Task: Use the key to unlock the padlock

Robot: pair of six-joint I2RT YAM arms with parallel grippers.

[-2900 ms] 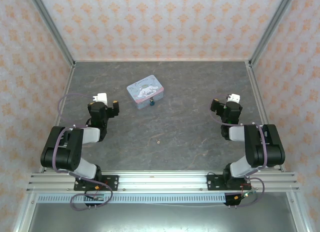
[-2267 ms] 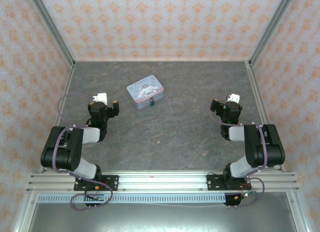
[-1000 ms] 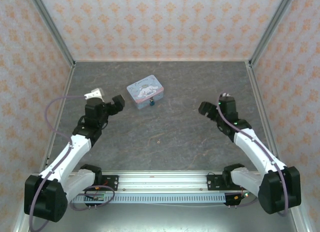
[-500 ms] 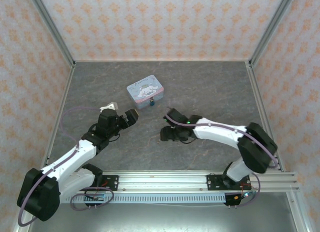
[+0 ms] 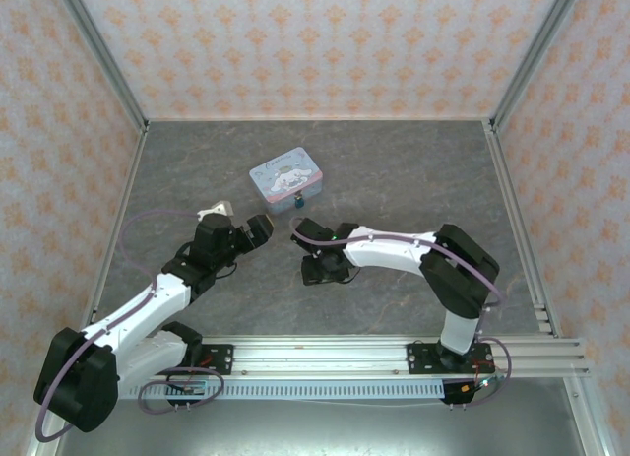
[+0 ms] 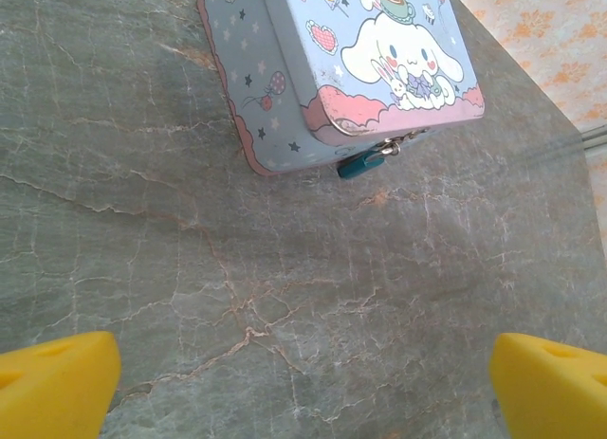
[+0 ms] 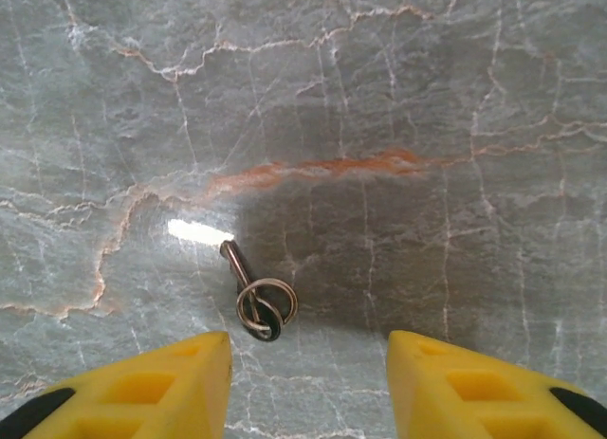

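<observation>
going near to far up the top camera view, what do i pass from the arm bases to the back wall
right gripper → left gripper → tiny dark bluish padlock → pastel cartoon-printed rectangular tin → orange-patterned back wall

No word, number or brand can be read anywhere; the tin (image 6: 313, 69) carries just a cartoon drawing.

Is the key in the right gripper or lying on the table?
On the table: the key lies flat just ahead of the right gripper, not gripped.
</observation>
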